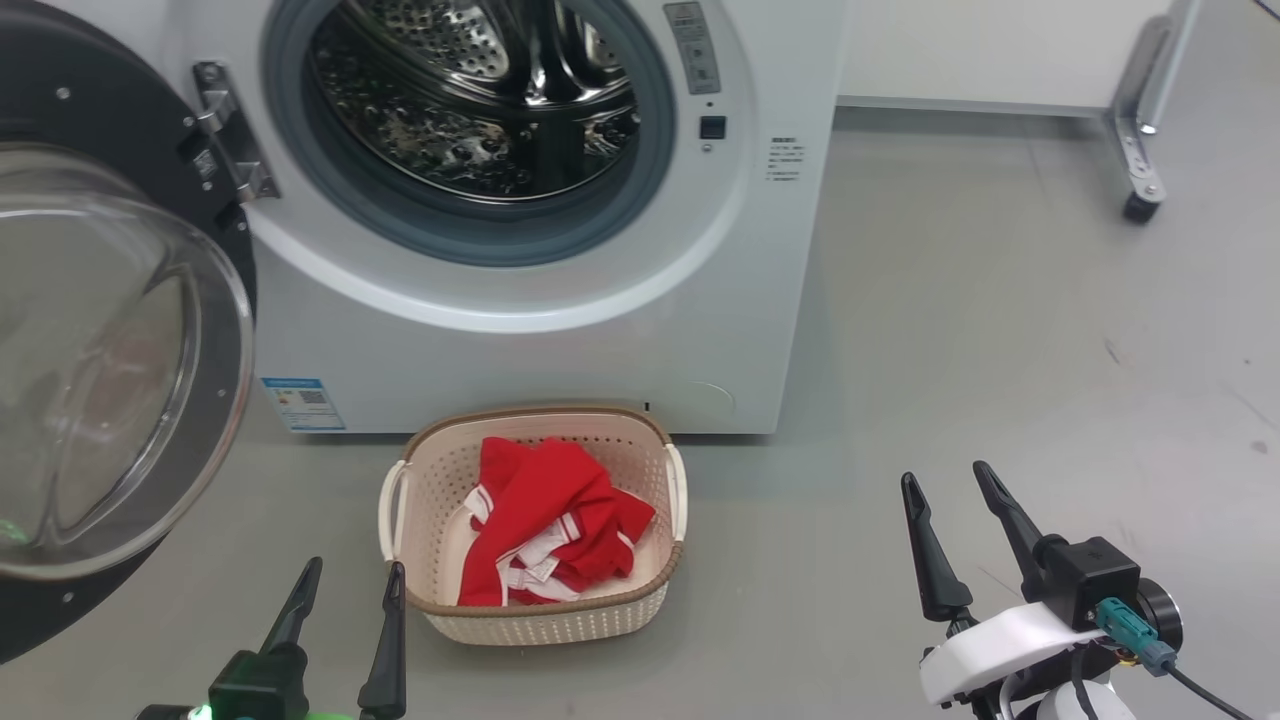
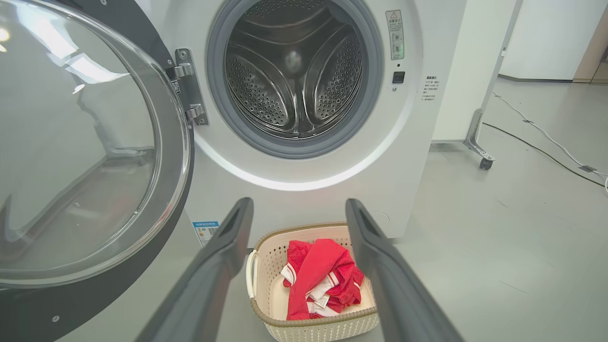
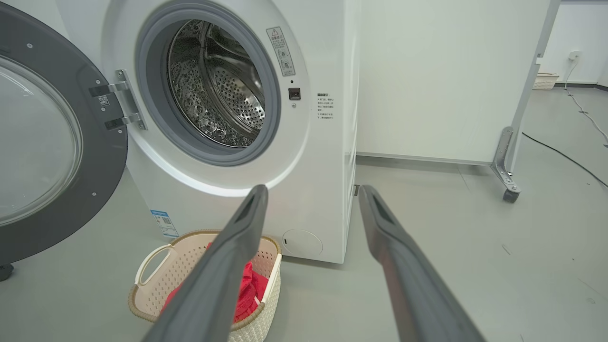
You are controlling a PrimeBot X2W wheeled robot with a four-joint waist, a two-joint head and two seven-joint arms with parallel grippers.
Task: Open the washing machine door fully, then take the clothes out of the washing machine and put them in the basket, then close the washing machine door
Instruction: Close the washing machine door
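Observation:
The white washing machine [image 1: 560, 330] stands ahead with its steel drum [image 1: 480, 90] bare. Its round black door [image 1: 110, 350] with the glass bowl is swung wide open to the left. On the floor before the machine sits the cream basket [image 1: 535, 615], and the red clothes [image 1: 545, 530] with white trim lie inside it. My left gripper [image 1: 350, 580] is open at the lower left, just left of the basket. Well right of the basket, my right gripper [image 1: 945, 485] is open and holds nothing. The left wrist view shows the clothes [image 2: 318, 280] in the basket [image 2: 323, 325] between my open fingers.
A white partition panel on a castor foot [image 1: 1140, 205] stands to the right behind the machine. A cable [image 2: 546, 137] runs over the grey floor at the far right.

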